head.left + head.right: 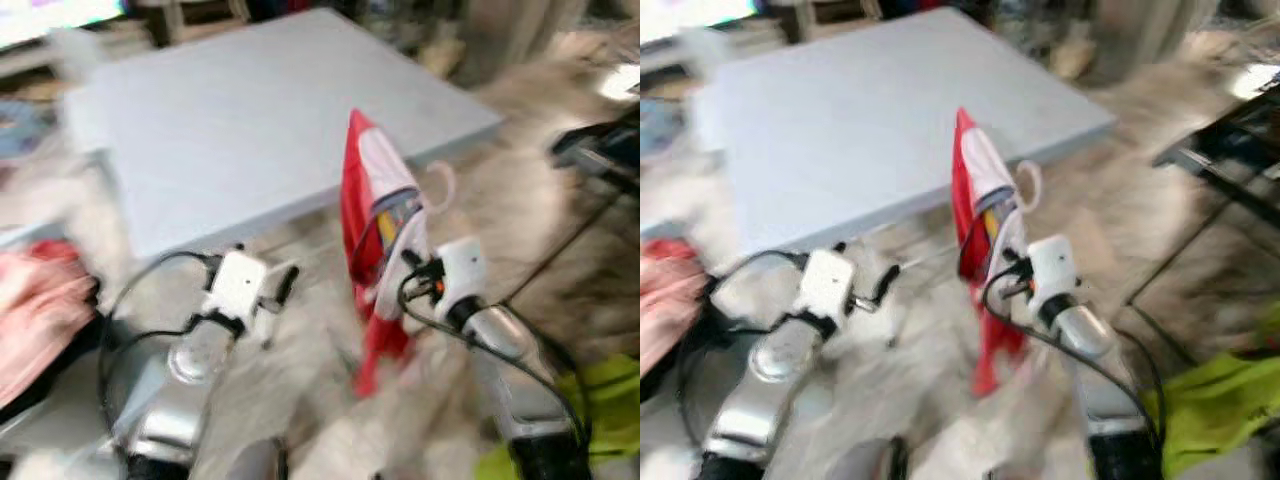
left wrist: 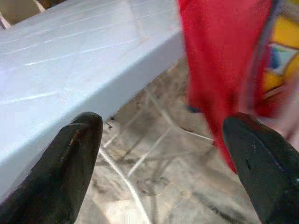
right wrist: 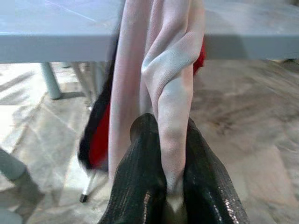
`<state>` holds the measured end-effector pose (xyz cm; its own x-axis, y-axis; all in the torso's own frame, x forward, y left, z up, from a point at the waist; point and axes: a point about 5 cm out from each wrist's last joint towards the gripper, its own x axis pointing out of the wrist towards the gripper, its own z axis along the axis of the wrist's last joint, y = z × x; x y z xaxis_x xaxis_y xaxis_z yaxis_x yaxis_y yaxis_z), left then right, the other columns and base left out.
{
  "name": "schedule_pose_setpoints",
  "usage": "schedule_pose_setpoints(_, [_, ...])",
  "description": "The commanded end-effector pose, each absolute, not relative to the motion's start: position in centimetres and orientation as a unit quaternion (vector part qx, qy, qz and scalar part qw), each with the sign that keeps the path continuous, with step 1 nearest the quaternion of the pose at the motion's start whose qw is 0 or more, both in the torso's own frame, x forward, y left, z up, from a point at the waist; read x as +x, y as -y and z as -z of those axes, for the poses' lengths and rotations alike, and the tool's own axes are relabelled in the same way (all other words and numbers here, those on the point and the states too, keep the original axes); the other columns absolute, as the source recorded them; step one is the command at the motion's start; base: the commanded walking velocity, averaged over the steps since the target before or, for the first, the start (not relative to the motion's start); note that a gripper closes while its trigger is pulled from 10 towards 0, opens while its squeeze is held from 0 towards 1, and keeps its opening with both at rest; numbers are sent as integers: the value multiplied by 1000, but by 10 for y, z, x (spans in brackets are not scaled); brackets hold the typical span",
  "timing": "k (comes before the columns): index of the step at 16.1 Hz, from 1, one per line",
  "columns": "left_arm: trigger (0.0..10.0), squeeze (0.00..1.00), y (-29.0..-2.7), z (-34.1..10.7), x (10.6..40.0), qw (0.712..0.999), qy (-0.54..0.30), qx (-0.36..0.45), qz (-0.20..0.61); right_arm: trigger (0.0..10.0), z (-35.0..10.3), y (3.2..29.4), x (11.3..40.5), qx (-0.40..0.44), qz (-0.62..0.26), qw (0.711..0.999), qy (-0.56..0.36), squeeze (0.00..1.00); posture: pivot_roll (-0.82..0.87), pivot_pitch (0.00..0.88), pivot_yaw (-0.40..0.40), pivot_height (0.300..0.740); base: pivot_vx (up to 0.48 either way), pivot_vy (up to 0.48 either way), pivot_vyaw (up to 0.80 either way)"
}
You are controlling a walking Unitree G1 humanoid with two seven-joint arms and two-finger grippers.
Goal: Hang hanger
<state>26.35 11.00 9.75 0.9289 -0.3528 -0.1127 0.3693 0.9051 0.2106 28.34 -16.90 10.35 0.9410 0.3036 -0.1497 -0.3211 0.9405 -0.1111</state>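
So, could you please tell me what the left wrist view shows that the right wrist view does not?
Left wrist view: the left end effector, fingers wide open with nothing between them, and colourful print on the hanging red and white garment. Right wrist view: the right end effector pinched on a pale fold of that garment, plus a table leg. Both share the flat light-grey table and stone floor.

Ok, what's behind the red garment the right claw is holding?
Behind the red garment, pinched in the right claw, stands the grey table. A pale hanger hook pokes out; the garment covers the rest.
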Motion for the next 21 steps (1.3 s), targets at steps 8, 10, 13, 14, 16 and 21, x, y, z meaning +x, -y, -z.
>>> schedule_pose_setpoints(8, [10000, 0, -105, -104, 268, 976, -13, 118, 184, 10000, -108, 169, 282, -34, -138, 989, -50, 0, -55, 86, 14, 740, 0, 0, 427])
schedule_pose_setpoints(10, [10000, 0, -105, -105, 268, 976, -11, 117, 184, 10000, -107, 168, 282, -36, -138, 988, -52, 0, -55, 86, 14, 740, -264, 0, 0])
schedule_pose_setpoints(13, [10000, 0, -104, -105, 267, 976, -10, 116, 185, 10000, -106, 166, 282, -57, -138, 987, -54, 0, -53, 86, 13, 740, -178, 0, 0])
schedule_pose_setpoints(14, [10000, 0, -103, -105, 266, 976, -9, 111, 185, 10000, -105, 165, 282, -87, -136, 986, -46, 0, -53, 87, 14, 740, 0, 0, 0])
schedule_pose_setpoints(16, [10000, 0, -103, -106, 266, 977, -6, 111, 184, 10000, -103, 162, 281, -70, -154, 984, -53, 0, -53, 87, 14, 740, 0, 0, 0])
schedule_pose_setpoints(21, [10000, 0, -101, -105, 268, 980, -17, 87, 178, 10000, -103, 162, 281, -94, -164, 980, -57, 0, -56, 85, 9, 740, 0, 288, 0])
